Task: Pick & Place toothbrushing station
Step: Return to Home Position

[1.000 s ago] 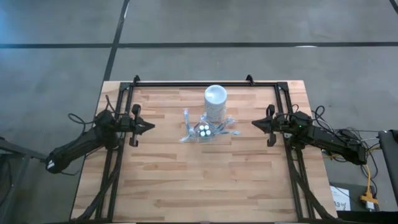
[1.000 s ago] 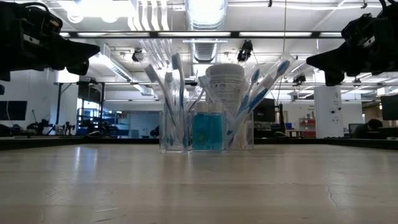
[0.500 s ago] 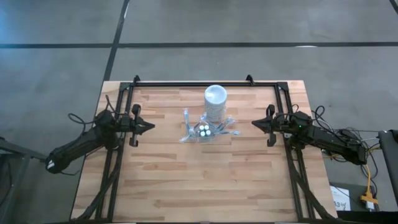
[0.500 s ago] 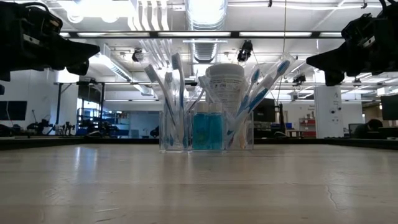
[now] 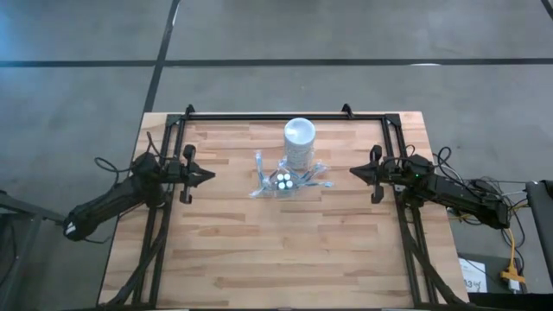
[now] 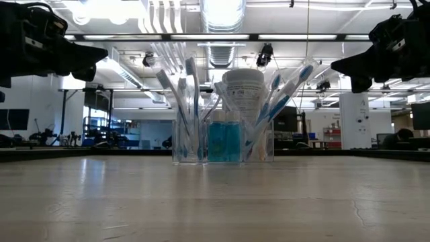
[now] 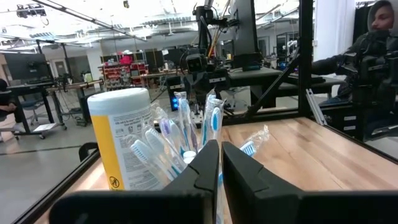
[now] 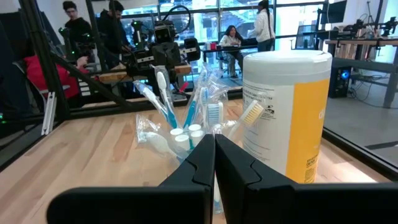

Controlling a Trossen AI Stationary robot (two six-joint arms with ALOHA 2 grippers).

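Both arms were parked at the sides of the high view: left gripper [image 5: 211, 176] at mid-left, right gripper [image 5: 352, 173] at mid-right, each pointing inward and well apart from the station. The wrist views showed both sets of fingers pressed together with nothing between them. The station stood at upper centre of the wooden table [image 5: 259, 250]: clear holder [image 5: 285, 181] with the white canister [image 5: 299, 134] just behind it, close enough that I could not tell whether they touched. Risk, as judged: the toothbrushes [image 6: 190, 87] leaned outward at steep angles on both sides of the holder, so a knock to the table or a low sweep of an arm could spill one over the rim or tip the light holder. Some brushes carried loose clear wrappers [image 7: 256, 138], which could catch on a fingertip if either gripper passed close. With the arms this far off, I rated both risks low. Materials: holder was thin, transparent, square-walled plastic; brushes were slim pale blue-and-white handles with bristled heads up; teal tubes [image 6: 224, 141] were small, white-capped, upright in the middle compartment. The canister was a smooth white cylinder with a flat lid and a yellow printed label. The table was pale butcher-block planking, matte.
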